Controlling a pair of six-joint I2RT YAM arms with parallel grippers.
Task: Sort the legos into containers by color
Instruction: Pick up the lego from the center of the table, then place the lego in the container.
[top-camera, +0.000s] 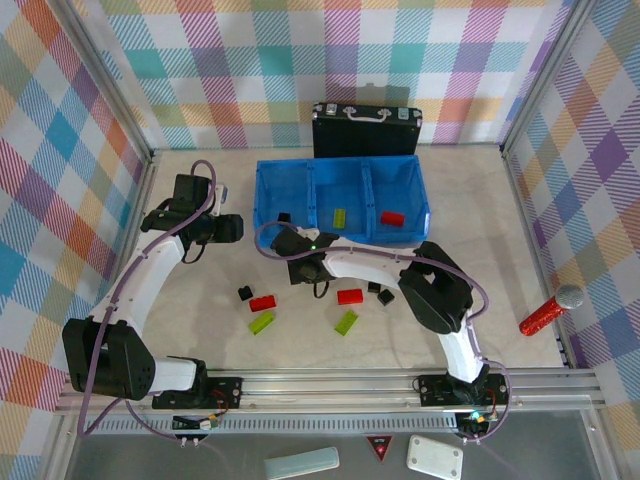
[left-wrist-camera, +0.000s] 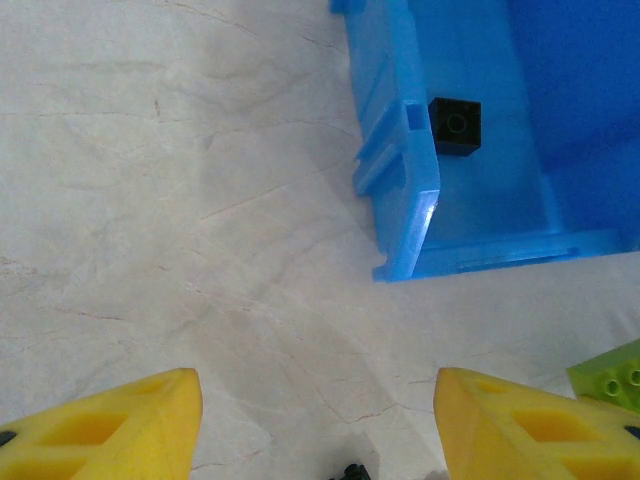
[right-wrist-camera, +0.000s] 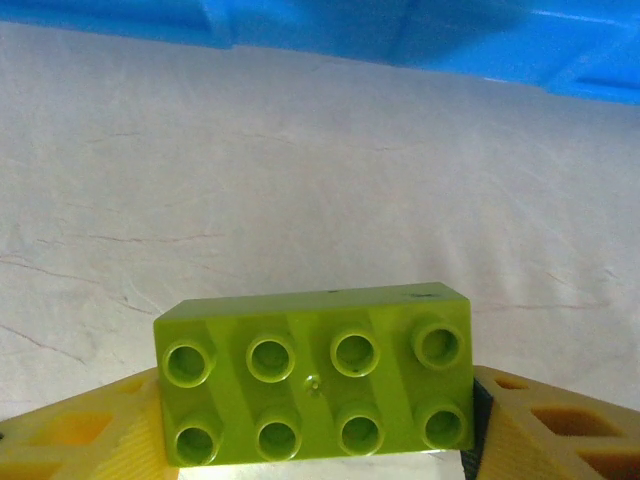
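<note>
Open table (right-wrist-camera: 300, 180) lies before the blue bin (right-wrist-camera: 400, 40) and its near wall. Just short of it, the right gripper (right-wrist-camera: 320, 437) is clamped on a lime-green brick (right-wrist-camera: 315, 385). By the bin's left corner, the left gripper (left-wrist-camera: 315, 405) is part-spread and empty. A black brick (left-wrist-camera: 455, 125) sits in the left compartment.

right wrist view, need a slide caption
Right fingers grip a lime-green brick, blue bin ahead across the table.
</note>
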